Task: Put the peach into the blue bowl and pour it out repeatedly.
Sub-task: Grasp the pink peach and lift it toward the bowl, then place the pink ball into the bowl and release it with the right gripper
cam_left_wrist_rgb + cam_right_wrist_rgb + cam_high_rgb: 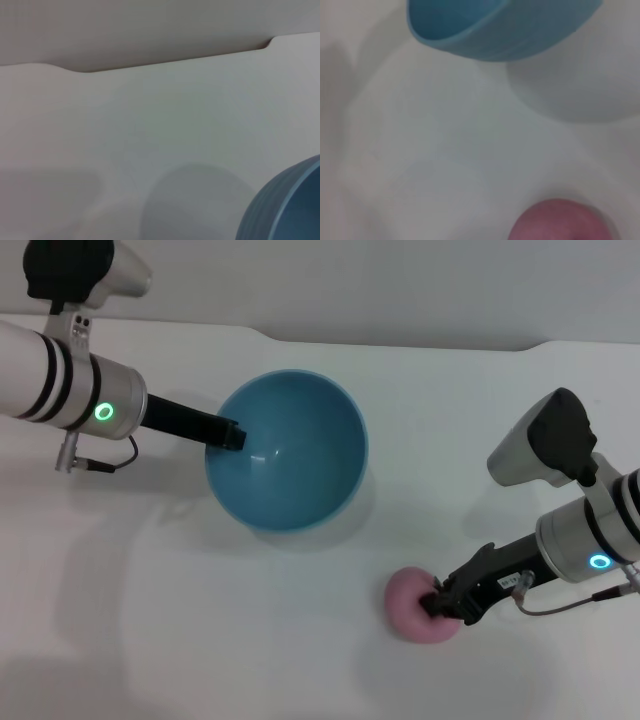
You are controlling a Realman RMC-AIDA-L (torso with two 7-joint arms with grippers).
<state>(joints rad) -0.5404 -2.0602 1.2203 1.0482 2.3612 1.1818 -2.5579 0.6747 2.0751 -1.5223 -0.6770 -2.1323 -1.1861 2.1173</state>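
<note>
While the peach lies on the white surface, below and to the right of the blue bowl in the head view and clearly apart from it, the step in hand seems to be the pick-up that comes before the peach goes into the bowl. The right hand is at the right side of the peach, with its dark tips against the fruit. It looks closed around the peach, but I cannot tell if the grip is already firm or if the peach has left the surface. In the right wrist view the peach is at the lower edge and the bowl stands farther away.

The left hand is at the left rim of the bowl. Its dark tip lies over the rim and reaches a little inside, so I judge that it holds the rim. The bowl looks somewhat tilted, with its opening turned toward the camera, and nothing is inside it.

In my judgement the next move calls for a secure hold on the peach, then lifting it, carrying it up and to the left over the open bowl, and letting it go there. The left hand should keep the bowl steady, because a round fruit can roll or bounce out.

The count is simple: one peach, one blue bowl and two hands, one on each arm. No other loose thing shows on the surface.
</note>
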